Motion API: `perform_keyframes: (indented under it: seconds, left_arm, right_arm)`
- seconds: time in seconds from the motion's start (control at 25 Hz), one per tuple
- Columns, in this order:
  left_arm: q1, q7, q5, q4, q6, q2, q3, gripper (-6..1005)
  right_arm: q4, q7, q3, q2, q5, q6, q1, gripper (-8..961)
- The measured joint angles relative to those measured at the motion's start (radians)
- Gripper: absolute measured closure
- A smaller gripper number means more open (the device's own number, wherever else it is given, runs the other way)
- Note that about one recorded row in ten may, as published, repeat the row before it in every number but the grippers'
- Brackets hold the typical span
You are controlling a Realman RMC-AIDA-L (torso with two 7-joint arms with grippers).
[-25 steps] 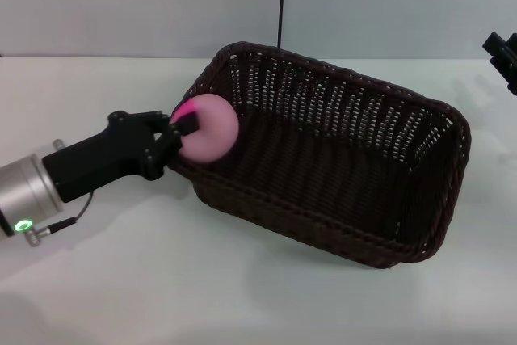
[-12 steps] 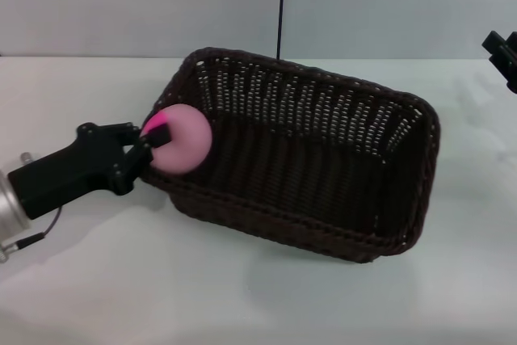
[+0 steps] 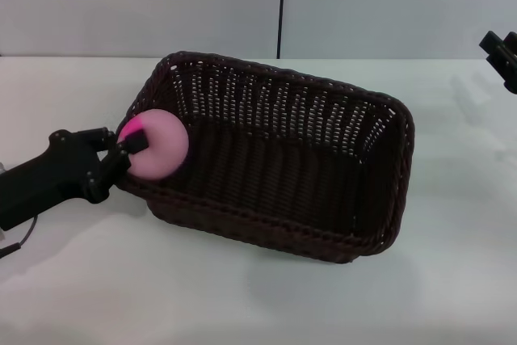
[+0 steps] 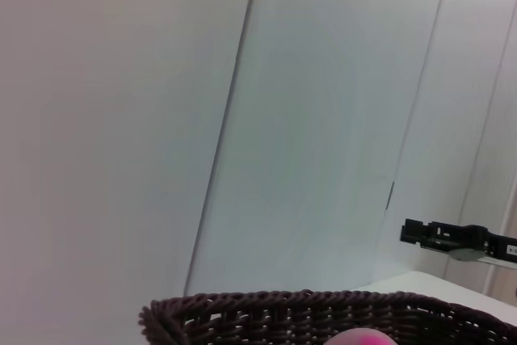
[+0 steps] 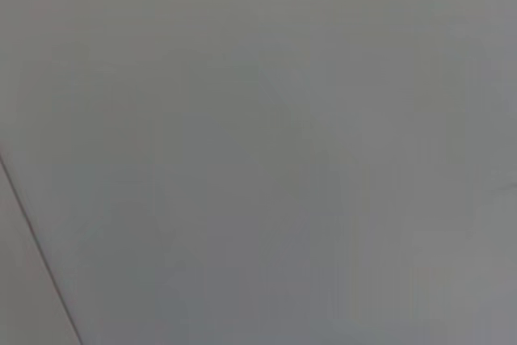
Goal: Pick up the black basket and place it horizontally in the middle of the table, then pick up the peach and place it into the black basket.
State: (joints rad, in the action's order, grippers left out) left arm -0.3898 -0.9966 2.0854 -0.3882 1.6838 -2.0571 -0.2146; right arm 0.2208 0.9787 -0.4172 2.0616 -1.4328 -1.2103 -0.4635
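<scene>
The black basket (image 3: 283, 85) lies on the white table (image 3: 81, 280), mid-table, its long side slanting from upper left to lower right. My left gripper (image 3: 133, 148) comes in from the left and is shut on the basket's left rim, against the peach (image 3: 159, 146), pale pink with a magenta patch. The peach sits right at the basket's left end, over or against the braided rim. In the left wrist view the basket rim (image 4: 307, 306) and the top of the peach (image 4: 367, 338) show at the lower edge. My right gripper (image 3: 502, 58) is parked at the far right edge, apart from the basket.
A grey wall with a dark vertical seam (image 3: 282, 6) stands behind the table. The right gripper also shows far off in the left wrist view (image 4: 452, 236). The right wrist view shows only the wall.
My left gripper has moved left and slightly down with the basket's rim in it. The basket has slid left with it and turned a little. The right arm has not moved.
</scene>
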Motion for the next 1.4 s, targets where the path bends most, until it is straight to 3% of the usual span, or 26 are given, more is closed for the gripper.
perform_keyframes:
  seconds: [0.08,0.56,0.72,0.88,1.08,1.16,1.24,1.28,1.32,1.4]
  left_arm:
    - [0.0,-0.001,-0.01,0.004,-0.007,-0.002,0.001,954]
    - [0.003,-0.002,-0.033,0.01,-0.008,-0.002,0.001,510]
    - [0.02,0.003,-0.112,0.026,0.014,-0.001,0.001,364]
    - [0.03,0.011,-0.166,0.041,0.016,-0.002,0.001,288]
    - [0.076,0.153,-0.389,0.157,0.01,-0.005,0.012,193]
    - [0.1,0.253,-0.495,0.237,0.008,-0.007,0.062,155]
    - [0.107,0.291,-0.521,0.269,0.007,-0.007,0.092,155]
    - [0.121,0.375,-0.555,0.326,0.004,-0.009,0.163,155]
    - [0.121,0.375,-0.555,0.326,0.004,-0.009,0.163,155]
    - [0.132,0.468,-0.57,0.381,0.0,-0.01,0.243,156]
  right_arm:
    - [-0.001,0.0,0.0,0.0,0.0,0.0,0.0,509]
    - [-0.003,0.0,-0.001,0.003,0.0,0.0,0.004,509]
    - [-0.004,0.0,-0.003,0.003,0.0,0.0,0.004,509]
    - [-0.006,-0.009,-0.003,0.005,0.005,0.001,0.006,509]
    - [-0.003,-0.012,0.011,0.006,0.01,0.0,0.015,509]
    - [0.002,-0.013,0.027,0.008,0.011,-0.005,0.022,509]
    - [0.004,-0.017,0.063,0.009,0.012,-0.007,0.031,509]
    - [0.005,-0.023,0.108,0.01,0.012,-0.009,0.041,509]
    - [0.005,-0.023,0.108,0.01,0.012,-0.009,0.041,509]
    - [0.006,-0.025,0.149,0.01,0.012,-0.012,0.05,509]
